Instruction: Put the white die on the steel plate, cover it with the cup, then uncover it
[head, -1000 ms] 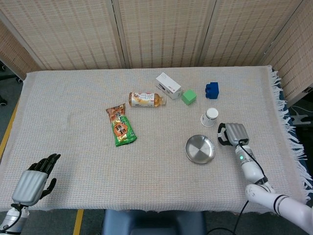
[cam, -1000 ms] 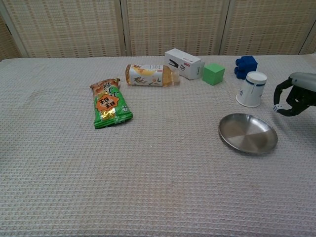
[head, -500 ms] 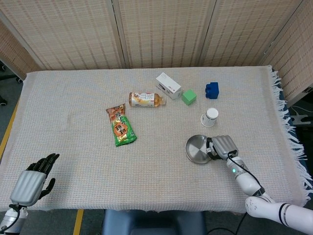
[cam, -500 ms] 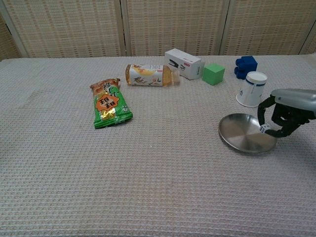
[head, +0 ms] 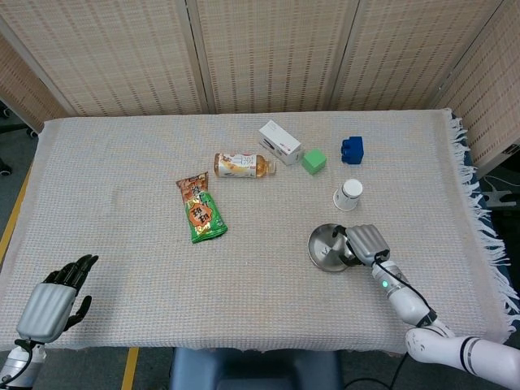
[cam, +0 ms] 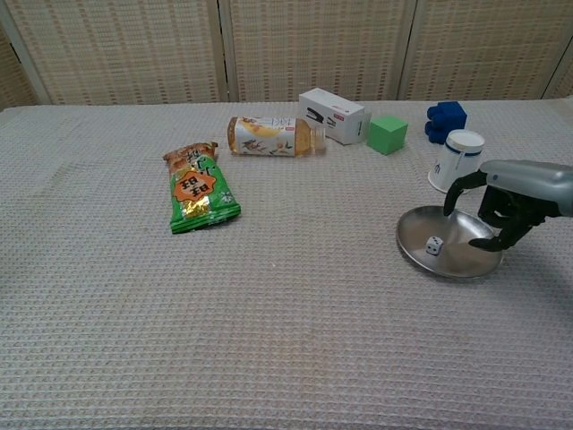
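Note:
The white die (cam: 433,245) lies on the steel plate (cam: 425,259), near its left side; in the head view the plate (head: 322,247) shows but the die is hard to make out. My right hand (cam: 501,205) hovers over the plate's right half with its fingers spread and nothing in them; the head view shows the same hand (head: 365,244) at the plate's right rim. The white cup (cam: 456,162) stands upside down just behind the plate, also seen as the cup (head: 348,194). My left hand (head: 57,297) rests open at the table's near left corner.
A green snack packet (cam: 199,192), a lying drink bottle (cam: 269,137), a white box (cam: 333,116), a green cube (cam: 387,134) and a blue block (cam: 445,119) lie along the middle and back of the table. The cloth's fringed edge (head: 479,219) runs down the right.
My right hand moved from beside the cup to over the plate, carrying the die. It has let go, and the die now lies on the plate.

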Controlling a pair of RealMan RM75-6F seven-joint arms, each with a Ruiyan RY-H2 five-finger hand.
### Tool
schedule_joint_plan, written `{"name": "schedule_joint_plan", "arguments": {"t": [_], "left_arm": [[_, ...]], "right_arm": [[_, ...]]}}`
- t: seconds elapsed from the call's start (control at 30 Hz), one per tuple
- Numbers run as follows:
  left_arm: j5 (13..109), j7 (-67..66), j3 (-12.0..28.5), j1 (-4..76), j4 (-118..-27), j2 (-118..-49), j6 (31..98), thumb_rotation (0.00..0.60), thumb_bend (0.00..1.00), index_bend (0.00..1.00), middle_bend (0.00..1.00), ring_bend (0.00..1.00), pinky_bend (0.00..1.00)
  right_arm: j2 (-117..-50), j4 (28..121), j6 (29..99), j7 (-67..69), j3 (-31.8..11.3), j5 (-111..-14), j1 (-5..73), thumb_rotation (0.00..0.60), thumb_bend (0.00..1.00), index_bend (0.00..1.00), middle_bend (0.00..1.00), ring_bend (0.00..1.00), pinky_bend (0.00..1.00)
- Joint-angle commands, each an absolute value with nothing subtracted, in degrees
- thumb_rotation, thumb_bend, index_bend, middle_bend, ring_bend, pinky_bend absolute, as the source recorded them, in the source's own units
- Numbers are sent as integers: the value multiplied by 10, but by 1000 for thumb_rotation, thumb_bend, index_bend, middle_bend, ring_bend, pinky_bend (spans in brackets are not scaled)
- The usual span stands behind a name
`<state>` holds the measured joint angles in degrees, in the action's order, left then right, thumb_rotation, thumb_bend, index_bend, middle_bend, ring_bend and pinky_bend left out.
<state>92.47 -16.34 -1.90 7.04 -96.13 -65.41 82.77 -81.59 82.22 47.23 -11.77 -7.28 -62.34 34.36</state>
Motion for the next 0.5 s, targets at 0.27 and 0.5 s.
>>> {"name": "schedule_joint_plan", "arguments": {"t": [0.27,0.5], "left_arm": [[926,-162,-19,70,-962,-654,828,600,451,71,101,189,361],[924,-161,-20,70,-963,-652,826,600,451,71,101,189,361]], "right_arm": [[-919,677,678,-89,-111,-769,340,600,162,278,546,421,717],[-940,633,677,-80,-143,-762,365,600,148,278,308,114,323]]}}
